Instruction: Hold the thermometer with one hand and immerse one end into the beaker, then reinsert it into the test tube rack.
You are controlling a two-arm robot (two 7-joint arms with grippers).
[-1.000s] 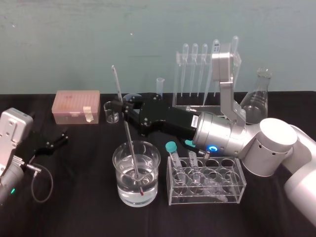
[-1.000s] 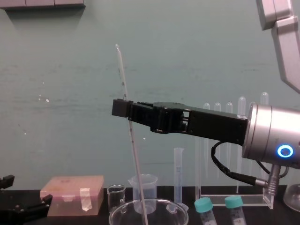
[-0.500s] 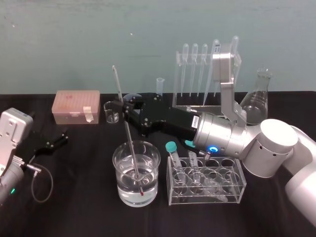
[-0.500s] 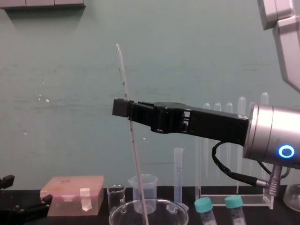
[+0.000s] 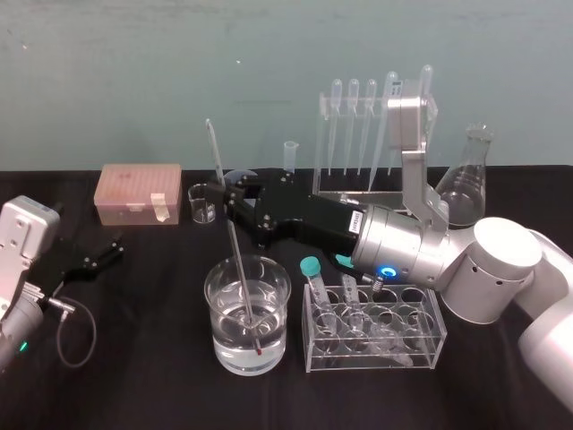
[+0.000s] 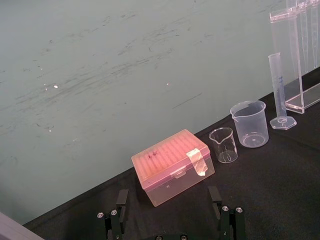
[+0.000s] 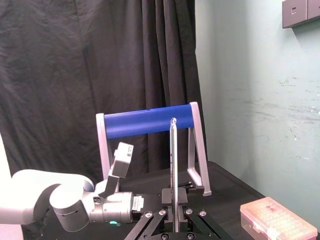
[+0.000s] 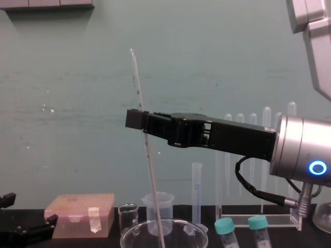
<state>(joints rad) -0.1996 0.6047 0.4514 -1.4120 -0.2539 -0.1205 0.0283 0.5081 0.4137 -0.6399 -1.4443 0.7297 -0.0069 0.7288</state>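
Right gripper point(image 5: 224, 195), black fingers pinched shut on the thermometer point(image 5: 235, 260) partway up its length, reaching in from the right above the beaker point(image 5: 211, 305). Thermometer slightly tilted, red-tipped lower end sunk in the water near the beaker's bottom. Beaker at the front of the black table point(image 5: 134, 358), just beside a small tube holder point(image 5: 376, 358). Test tube rack point(image 5: 340, 192) farther back, behind the arm. Left gripper point(image 5: 115, 246) parked at far left, fingers spread wide.

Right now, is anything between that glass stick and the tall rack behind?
The right gripper itself, a plastic beaker and a slim measuring cylinder beside the test tube rack. The right gripper holds the thermometer, tip in the beaker; lifted, it probably clears. The left gripper sits parked.
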